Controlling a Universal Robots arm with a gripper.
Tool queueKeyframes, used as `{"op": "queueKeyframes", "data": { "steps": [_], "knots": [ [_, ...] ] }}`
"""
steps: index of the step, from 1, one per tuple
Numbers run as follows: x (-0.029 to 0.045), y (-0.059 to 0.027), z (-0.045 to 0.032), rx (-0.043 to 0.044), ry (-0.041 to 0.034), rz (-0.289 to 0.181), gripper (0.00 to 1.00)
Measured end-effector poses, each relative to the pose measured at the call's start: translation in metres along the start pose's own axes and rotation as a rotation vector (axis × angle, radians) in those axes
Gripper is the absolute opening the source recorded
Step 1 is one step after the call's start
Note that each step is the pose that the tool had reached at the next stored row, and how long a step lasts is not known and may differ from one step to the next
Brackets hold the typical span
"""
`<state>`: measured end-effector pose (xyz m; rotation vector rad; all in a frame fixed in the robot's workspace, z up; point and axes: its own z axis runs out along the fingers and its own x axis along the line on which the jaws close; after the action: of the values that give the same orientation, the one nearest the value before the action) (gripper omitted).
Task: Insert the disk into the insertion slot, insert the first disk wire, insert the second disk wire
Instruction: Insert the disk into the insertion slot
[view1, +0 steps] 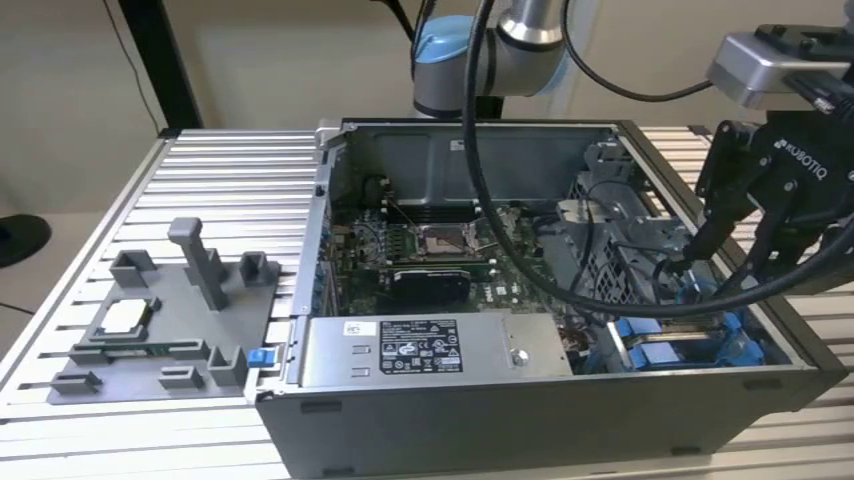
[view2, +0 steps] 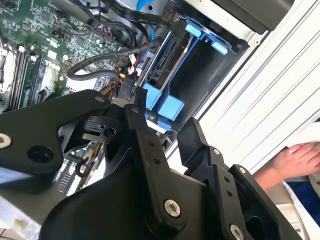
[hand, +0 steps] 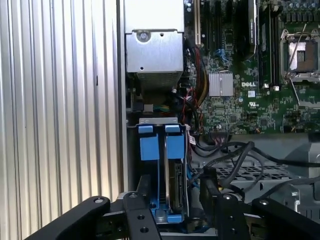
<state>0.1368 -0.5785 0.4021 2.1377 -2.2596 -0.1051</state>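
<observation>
here the disk (hand: 176, 192) stands on edge inside the insertion slot (hand: 149, 148), between its blue rails. the gripper (hand: 176, 177) hangs over it, fingers (hand: 210, 185) spread wide on either side. black cables (hand: 235, 159) crowd just beside, the motherboard (hand: 240, 100) beyond. the case (view1: 534, 420) sits on a ribbed metal table (view1: 227, 190).

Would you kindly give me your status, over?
End effector open, over the disk. Disk edge-on in insertion slot. Black cables beside one finger.
</observation>
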Motion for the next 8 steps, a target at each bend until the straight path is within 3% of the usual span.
{"op": "queueKeyframes", "data": {
  "steps": [8],
  "knots": [
    [-0.0021, 0.0003, -0.0013, 0.0001, 0.0004, 0.000, 1.00]
  ]
}}
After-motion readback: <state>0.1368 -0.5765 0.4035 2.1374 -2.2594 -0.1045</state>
